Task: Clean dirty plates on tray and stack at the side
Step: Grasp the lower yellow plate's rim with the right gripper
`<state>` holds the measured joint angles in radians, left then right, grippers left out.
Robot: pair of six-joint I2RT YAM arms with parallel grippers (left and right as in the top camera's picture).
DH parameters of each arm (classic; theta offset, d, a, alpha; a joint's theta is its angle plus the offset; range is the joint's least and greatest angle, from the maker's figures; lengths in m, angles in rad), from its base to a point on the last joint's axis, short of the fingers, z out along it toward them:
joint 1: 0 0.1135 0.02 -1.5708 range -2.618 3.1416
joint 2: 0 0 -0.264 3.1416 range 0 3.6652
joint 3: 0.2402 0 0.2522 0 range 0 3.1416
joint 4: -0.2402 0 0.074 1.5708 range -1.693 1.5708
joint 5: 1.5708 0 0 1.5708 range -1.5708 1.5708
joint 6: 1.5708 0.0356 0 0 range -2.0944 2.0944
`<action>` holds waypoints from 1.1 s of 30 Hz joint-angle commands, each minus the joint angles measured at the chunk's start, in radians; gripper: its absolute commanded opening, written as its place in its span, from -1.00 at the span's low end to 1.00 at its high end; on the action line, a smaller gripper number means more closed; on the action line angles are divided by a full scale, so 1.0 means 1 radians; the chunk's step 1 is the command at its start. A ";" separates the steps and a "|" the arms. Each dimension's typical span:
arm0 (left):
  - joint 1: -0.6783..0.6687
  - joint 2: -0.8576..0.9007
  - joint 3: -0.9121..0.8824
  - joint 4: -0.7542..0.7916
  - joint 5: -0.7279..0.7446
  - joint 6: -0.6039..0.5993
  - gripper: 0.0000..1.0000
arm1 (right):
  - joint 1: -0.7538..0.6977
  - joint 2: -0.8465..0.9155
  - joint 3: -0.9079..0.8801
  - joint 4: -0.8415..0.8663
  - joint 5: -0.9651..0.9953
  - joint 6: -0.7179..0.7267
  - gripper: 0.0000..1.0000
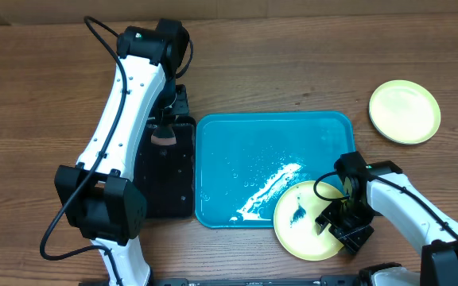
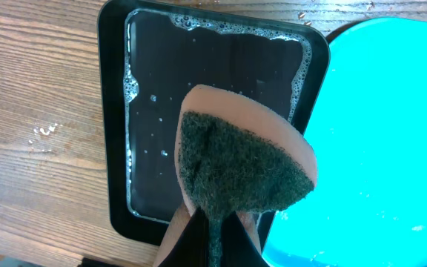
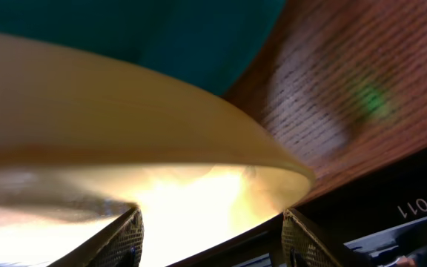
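Note:
A pale yellow-green plate (image 1: 302, 234) with a dark smear at its centre lies over the front right corner of the turquoise tray (image 1: 237, 151), half off its rim. My right gripper (image 1: 344, 224) is at that plate's right edge. In the right wrist view its fingers (image 3: 210, 237) stand wide apart, open, with the plate's rim (image 3: 124, 126) just above them. A second yellow-green plate (image 1: 404, 111) lies on the table at the back right. No light blue plate is in view. My left gripper (image 2: 217, 230) is shut on a sponge (image 2: 243, 163) with a green scouring face.
A black tray (image 1: 183, 199) holding soapy water (image 2: 213, 81) lies left of the turquoise tray, under the sponge (image 1: 163, 137). A white streak of reflected light lies on the turquoise tray's floor. The turquoise tray's edge shows in the left wrist view (image 2: 391, 148).

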<state>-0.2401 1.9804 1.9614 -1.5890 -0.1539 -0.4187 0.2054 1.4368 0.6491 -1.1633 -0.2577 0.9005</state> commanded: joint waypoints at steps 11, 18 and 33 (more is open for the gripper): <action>0.004 -0.035 0.010 0.001 0.017 0.008 -0.91 | 0.003 -0.012 0.295 -0.084 0.103 -0.166 0.58; 0.004 -0.035 0.010 -0.001 0.017 0.008 -0.92 | 0.003 -0.015 0.317 -0.210 0.142 -0.130 0.22; 0.004 -0.035 0.010 0.022 0.030 0.009 -0.92 | 0.003 -0.210 0.267 -0.328 0.198 -0.010 0.36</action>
<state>-0.2401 1.9804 1.9614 -1.5700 -0.1425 -0.4183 0.2054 1.2263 0.9524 -1.5196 -0.0463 0.8787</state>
